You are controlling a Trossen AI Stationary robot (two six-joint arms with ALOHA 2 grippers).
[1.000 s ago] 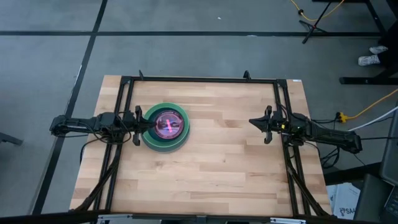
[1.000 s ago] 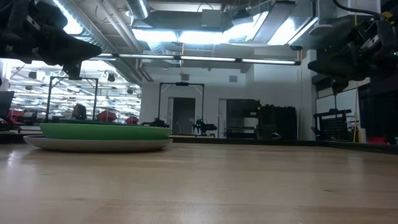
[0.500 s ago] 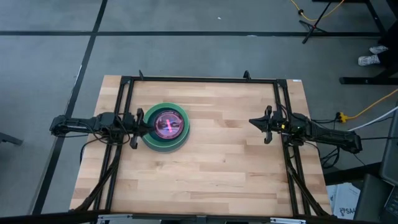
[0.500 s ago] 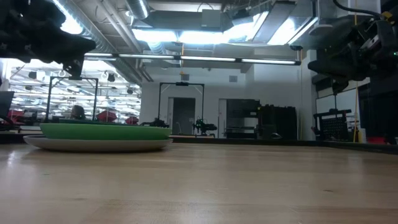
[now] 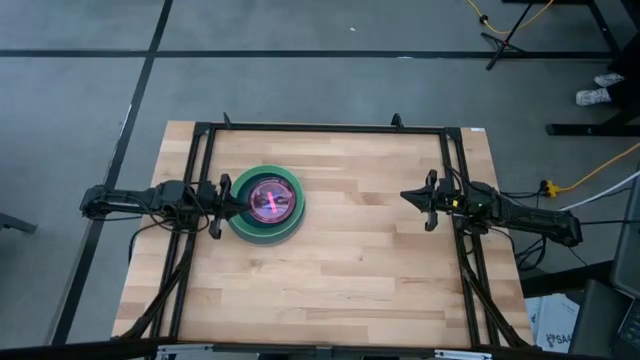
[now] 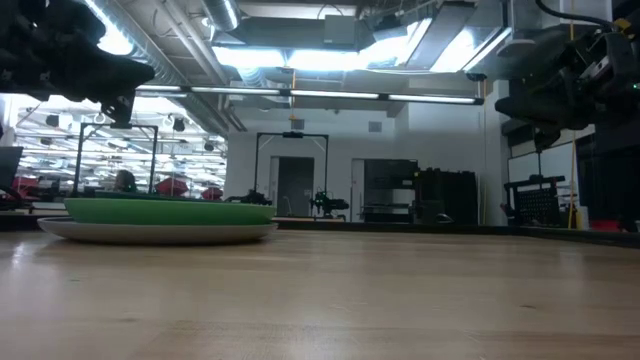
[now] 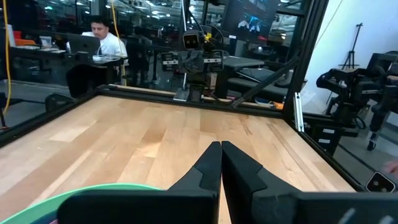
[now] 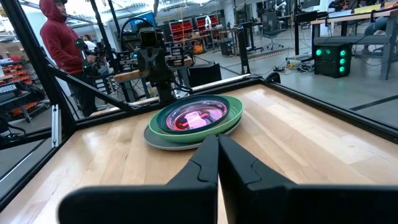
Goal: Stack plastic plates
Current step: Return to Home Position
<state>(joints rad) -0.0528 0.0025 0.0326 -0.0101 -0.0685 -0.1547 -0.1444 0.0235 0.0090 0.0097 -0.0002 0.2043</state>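
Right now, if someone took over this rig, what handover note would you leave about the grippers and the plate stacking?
Left gripper: shut, empty, raised at the stack's left edge.
Right gripper: shut, empty, at the table's right side, well clear of the plates.
Round plastic plates: one nested stack left of centre on the wooden table, with the small translucent pink plate on top and the large grey plate at the bottom.
Done: no loose plate shows anywhere.
Left: probably only parking both arms.

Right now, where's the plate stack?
High view: the plate stack sits on the left half of the table, right at the tip of the left gripper and far across from the right gripper.
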